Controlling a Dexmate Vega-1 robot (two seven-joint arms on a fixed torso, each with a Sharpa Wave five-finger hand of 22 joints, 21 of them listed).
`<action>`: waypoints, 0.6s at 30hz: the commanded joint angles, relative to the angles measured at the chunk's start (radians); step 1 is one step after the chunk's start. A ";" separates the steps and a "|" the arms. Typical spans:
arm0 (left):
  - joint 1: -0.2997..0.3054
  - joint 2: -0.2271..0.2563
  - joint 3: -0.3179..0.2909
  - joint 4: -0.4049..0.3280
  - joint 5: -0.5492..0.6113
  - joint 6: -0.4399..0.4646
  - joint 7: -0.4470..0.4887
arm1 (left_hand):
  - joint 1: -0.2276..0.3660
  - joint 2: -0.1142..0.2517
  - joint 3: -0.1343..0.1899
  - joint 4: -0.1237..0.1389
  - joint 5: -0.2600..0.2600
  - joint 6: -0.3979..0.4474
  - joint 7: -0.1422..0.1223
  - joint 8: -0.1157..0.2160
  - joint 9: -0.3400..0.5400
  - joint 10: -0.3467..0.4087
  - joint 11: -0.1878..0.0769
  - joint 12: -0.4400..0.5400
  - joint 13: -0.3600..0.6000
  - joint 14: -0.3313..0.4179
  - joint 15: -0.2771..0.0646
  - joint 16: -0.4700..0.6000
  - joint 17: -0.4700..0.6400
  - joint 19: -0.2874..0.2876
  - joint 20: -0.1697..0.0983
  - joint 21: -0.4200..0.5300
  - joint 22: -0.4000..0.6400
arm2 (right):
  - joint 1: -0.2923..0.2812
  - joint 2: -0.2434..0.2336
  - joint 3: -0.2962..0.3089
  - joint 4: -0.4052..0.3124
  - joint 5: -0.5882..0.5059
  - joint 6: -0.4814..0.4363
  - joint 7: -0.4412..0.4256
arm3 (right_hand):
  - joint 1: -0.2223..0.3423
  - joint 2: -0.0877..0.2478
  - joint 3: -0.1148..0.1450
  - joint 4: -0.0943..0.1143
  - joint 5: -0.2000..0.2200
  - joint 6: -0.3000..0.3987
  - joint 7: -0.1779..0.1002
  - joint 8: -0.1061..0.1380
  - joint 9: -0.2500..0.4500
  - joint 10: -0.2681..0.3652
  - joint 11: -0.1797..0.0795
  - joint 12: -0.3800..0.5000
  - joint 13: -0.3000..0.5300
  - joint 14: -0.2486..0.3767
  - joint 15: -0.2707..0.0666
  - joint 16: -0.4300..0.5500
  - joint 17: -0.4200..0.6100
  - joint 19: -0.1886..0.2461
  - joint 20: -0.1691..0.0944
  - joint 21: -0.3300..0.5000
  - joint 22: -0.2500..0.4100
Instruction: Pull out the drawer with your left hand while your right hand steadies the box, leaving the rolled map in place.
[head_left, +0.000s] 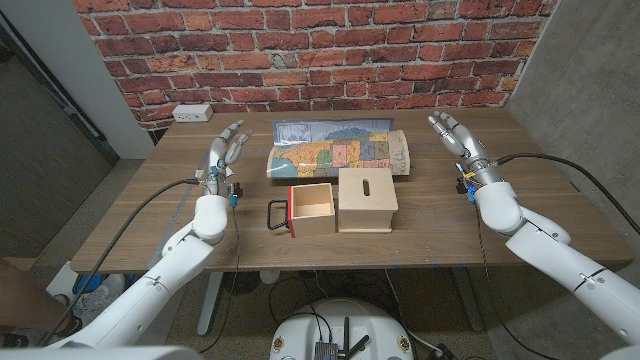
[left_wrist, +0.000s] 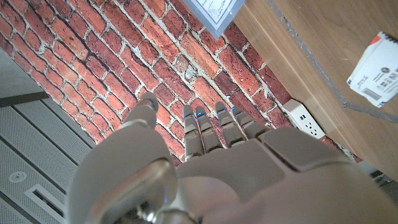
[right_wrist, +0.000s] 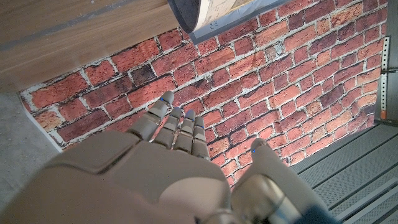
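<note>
My left hand (head_left: 226, 143) and right hand (head_left: 452, 132) hovered empty, fingers spread, either side of the box (head_left: 366, 199), drawer (head_left: 308, 208) already out

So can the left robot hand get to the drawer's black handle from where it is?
Probably yes: the left robot hand is open, and bare table lies between it and the black handle, which sticks out toward that side.
</note>
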 joint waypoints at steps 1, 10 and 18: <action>-0.036 -0.063 0.005 0.121 -0.107 -0.131 -0.057 | -0.003 0.010 0.012 0.001 -0.001 0.007 0.008 0.002 0.003 0.001 0.006 -0.001 0.000 0.015 -0.128 0.004 0.001 -0.012 -0.113 0.005 0.001 | 0.022 0.025 -0.008 0.056 0.061 0.053 0.000 | 0.006 0.025 0.001 -0.008 -0.002 0.005 0.008 0.004 0.003 -0.003 -0.001 -0.001 0.000 -0.001 0.002 -0.004 0.003 -0.002 0.001 -0.001 0.003; -0.074 -0.123 0.024 0.230 -0.186 -0.199 -0.119 | -0.010 0.011 0.015 -0.003 -0.003 -0.004 0.014 -0.004 0.003 -0.027 0.014 -0.012 0.000 -0.003 -0.116 -0.006 0.000 0.016 -0.126 0.021 0.001 | 0.033 0.041 -0.003 0.102 0.143 0.107 0.037 | 0.001 0.022 -0.001 -0.007 -0.003 -0.001 0.009 0.002 0.003 -0.001 0.005 0.000 -0.001 -0.003 0.004 -0.004 0.005 -0.002 0.002 -0.001 0.003; -0.068 -0.125 0.027 0.229 -0.255 -0.171 -0.166 | -0.024 0.008 0.013 -0.003 -0.004 -0.036 0.021 -0.010 0.003 -0.058 0.025 -0.017 0.000 -0.036 -0.096 -0.011 0.001 0.027 -0.132 0.024 0.001 | 0.056 0.071 -0.002 0.178 0.251 0.190 0.103 | -0.009 0.018 -0.007 -0.002 -0.003 -0.029 0.001 -0.007 0.002 -0.008 0.009 -0.001 -0.001 -0.005 0.013 -0.004 0.006 -0.001 0.006 -0.001 0.003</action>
